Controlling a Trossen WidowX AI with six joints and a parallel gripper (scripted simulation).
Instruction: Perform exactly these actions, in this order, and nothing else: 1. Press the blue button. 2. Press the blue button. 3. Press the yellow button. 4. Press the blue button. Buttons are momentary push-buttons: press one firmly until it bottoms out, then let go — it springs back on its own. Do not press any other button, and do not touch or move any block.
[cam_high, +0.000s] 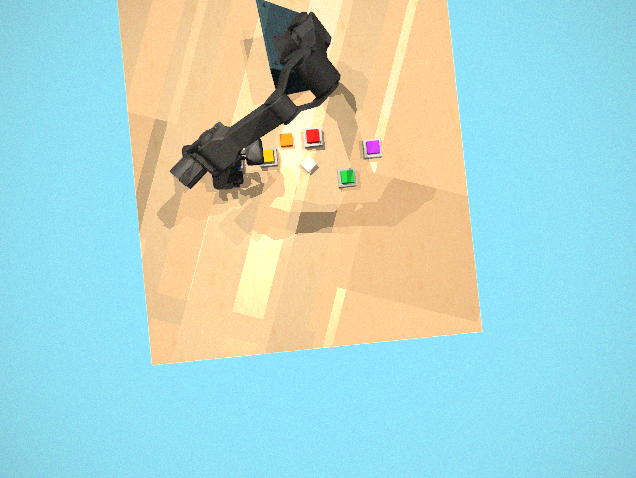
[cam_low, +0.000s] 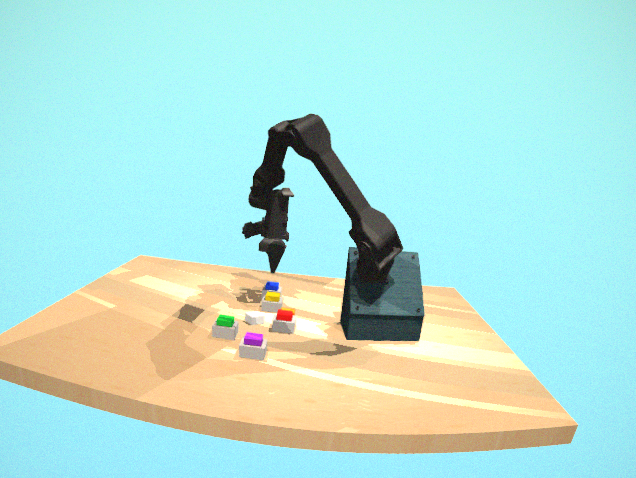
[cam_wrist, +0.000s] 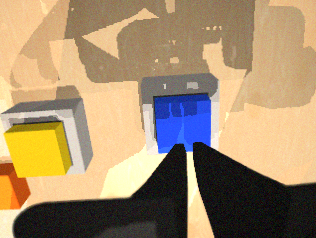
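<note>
Tool (cam_wrist: 185, 146): fingers pressed together to a single narrow tip, nothing between them, pointed straight down and hanging above the blue button (cam_wrist: 182, 121), not touching it in the exterior view. Closed fingers likely served as one stiff poker, suited to pushing a small cap without catching its neighbours. Blue button: square blue cap in a pale grey housing, standing on the surface (cam_low: 359, 400) at the far end of the cluster, just beside the yellow button (cam_wrist: 36, 148); cap appeared raised, not depressed. Yellow button: same make, yellow cap, also raised, nearer the arm's base than the blue one. Other items, not for use: red button (cam_high: 313, 136), purple button (cam_high: 372, 147), green button (cam_high: 347, 177), orange block (cam_high: 286, 139), white block (cam_high: 308, 164), all well apart from the tool. Position over blue judged to fit a press of that button; which of the three blue presses could not be told.
</note>
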